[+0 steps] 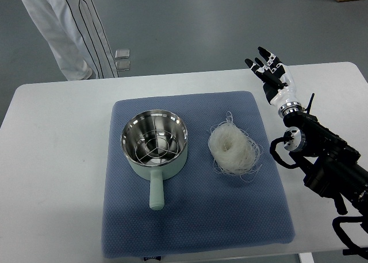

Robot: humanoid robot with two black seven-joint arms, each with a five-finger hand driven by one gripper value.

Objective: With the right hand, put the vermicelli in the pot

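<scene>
Your right hand point(269, 73) hangs over the far right of the tabletop point(52, 159), fingers spread, holding nothing. The vermicelli point(232, 147) lies coiled on the blue mat point(195, 223), just right of the pot point(154, 144). Come down over the nest's middle and gather it whole, since loose strands will trail. A person in white point(69, 33) stands beyond on the grey floor point(201, 27).
</scene>
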